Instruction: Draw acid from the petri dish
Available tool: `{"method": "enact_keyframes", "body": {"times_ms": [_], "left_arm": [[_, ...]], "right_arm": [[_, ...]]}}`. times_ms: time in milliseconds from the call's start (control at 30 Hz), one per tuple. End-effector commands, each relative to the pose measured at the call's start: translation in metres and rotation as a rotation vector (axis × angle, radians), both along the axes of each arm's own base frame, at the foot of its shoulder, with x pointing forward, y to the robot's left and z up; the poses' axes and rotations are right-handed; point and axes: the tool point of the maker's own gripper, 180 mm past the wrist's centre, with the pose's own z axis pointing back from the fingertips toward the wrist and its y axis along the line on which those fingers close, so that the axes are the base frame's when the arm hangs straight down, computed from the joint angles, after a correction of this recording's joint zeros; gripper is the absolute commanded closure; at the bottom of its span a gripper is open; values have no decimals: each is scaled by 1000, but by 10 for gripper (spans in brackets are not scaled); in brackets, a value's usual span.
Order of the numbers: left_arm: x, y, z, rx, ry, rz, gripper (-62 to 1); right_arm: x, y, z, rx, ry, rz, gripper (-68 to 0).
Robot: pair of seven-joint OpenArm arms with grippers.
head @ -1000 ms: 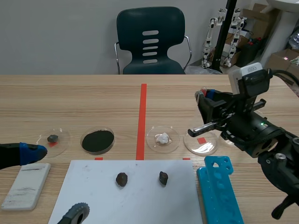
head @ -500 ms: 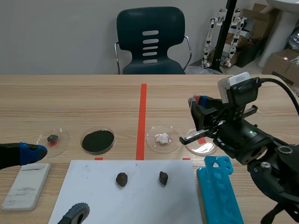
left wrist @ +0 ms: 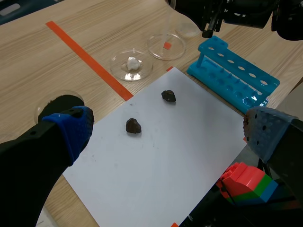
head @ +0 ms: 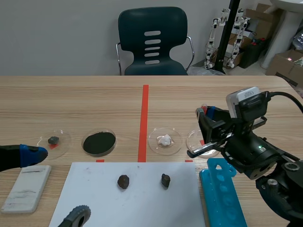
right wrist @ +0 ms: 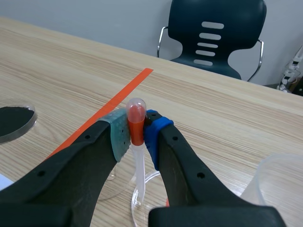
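The right gripper (head: 207, 114) is pinching the red-bulbed dropper (head: 204, 110) right above the clear petri dish (head: 194, 140), with the blue rack (head: 222, 191) sitting just beside that dish.

Bright, even light fills the room. Shadows on the table (head: 71, 104) are soft and faint.

Can't tell whether the dropper (right wrist: 138, 153) tip touches the petri dish (head: 193, 140); losing much of its rim behind the right gripper (right wrist: 136, 130).
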Motion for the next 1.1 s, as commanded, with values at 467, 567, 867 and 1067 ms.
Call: {"method": "enact_keyframes", "body": {"times_ms": [467,567,867,1067], "left_arm": [[-1,-3,6,-30,-7,3,-623],[-1,-3,6,-30,-7,3,-623],[-1,-3,6,-30,-7,3,-623],[-1,-3,6,-30,-7,3,-623]], "right_arm": [[4,-18,13,-18,-54,-27,-77],[4,-19,9,-23,-36,-31,-77],[5,-21,8,-14,-24,-42,-77],[5,-21,10,-13,-36,-40,-77]]}}
